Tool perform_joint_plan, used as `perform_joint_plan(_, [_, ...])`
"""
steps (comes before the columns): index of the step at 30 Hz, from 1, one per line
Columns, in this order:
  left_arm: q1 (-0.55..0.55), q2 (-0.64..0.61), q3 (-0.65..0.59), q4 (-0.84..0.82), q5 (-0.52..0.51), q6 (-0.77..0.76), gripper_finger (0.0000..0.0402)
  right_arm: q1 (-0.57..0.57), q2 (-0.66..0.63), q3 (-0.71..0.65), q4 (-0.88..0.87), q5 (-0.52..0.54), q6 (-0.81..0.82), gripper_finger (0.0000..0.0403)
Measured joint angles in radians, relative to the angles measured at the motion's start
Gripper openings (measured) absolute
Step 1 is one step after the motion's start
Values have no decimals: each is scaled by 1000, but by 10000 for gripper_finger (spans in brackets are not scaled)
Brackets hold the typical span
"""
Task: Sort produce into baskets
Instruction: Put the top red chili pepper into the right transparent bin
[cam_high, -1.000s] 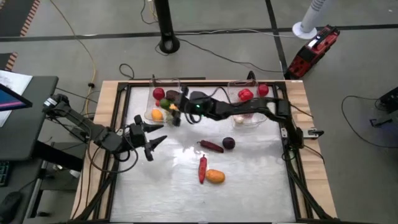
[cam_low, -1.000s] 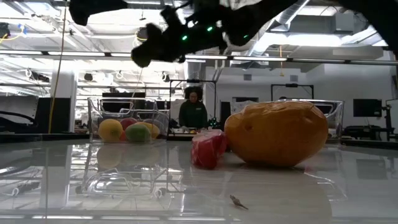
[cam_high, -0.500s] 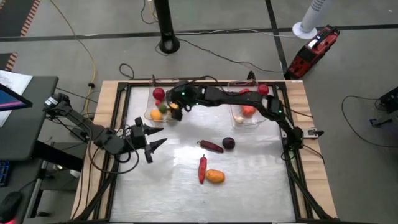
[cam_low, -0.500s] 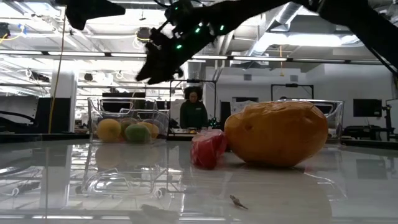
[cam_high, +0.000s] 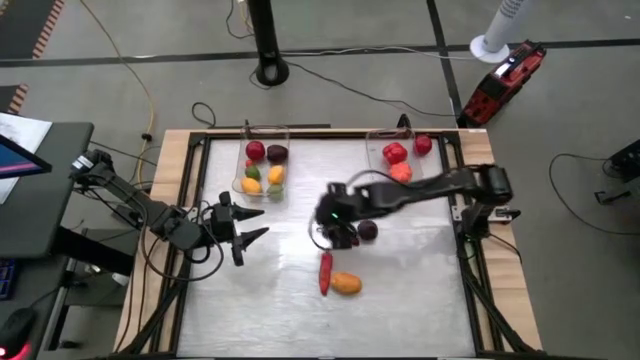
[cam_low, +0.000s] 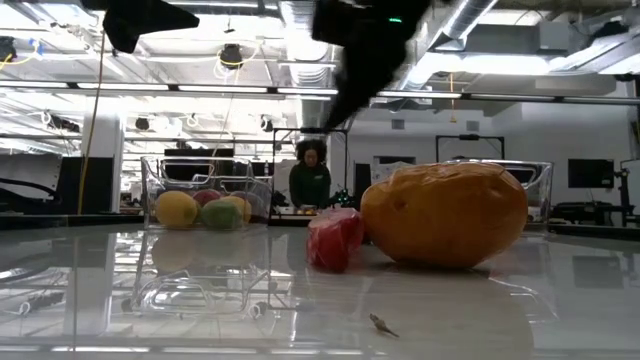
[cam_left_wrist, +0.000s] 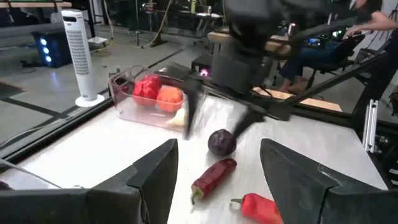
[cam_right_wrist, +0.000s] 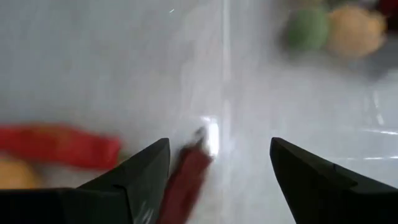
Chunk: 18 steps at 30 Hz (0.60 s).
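Two clear baskets stand at the table's far side. The left basket (cam_high: 262, 166) holds red, dark, green and yellow-orange pieces. The right basket (cam_high: 400, 165) holds red and orange pieces. A dark red chili (cam_right_wrist: 186, 180), a purple round piece (cam_high: 368, 230), a red chili (cam_high: 325, 272) and an orange piece (cam_high: 346, 284) lie on the table's middle. My right gripper (cam_high: 335, 226) is open above the dark red chili and touches nothing; in its wrist view (cam_right_wrist: 219, 146) the chili lies ahead between the fingers. My left gripper (cam_high: 250, 225) is open and empty at the left.
The table's black frame rail (cam_high: 200, 190) runs along its edges. In the low view the orange piece (cam_low: 445, 213) and the red chili's end (cam_low: 335, 240) stand close in front. A person (cam_low: 310, 180) sits in the room behind the table.
My right gripper has left the place above the left basket and swung toward the table's near edge and right, to the table's middle over the dark red chili. The produce on the table has stayed put.
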<state>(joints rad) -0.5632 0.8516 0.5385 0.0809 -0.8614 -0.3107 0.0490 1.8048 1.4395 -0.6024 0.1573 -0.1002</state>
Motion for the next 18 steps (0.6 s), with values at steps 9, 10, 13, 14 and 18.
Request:
perform_joint_plan(9, [16,0,0,-1,-29,-8,214,34,-128,-353,214,-5,170,315])
perform_joint_plan(10, [16,0,0,-1,-29,-9,214,33,-112,-368,221,-10,180,321])
perform_joint_plan(13, [16,0,0,-4,-29,-9,214,27,-71,-376,217,-20,191,341])
perform_joint_plan(14, [16,0,0,-4,-29,-9,214,27,-55,-375,221,-19,193,347])
perform_joint_plan(18, [16,0,0,-20,-29,-10,214,22,-4,-375,242,1,201,358])
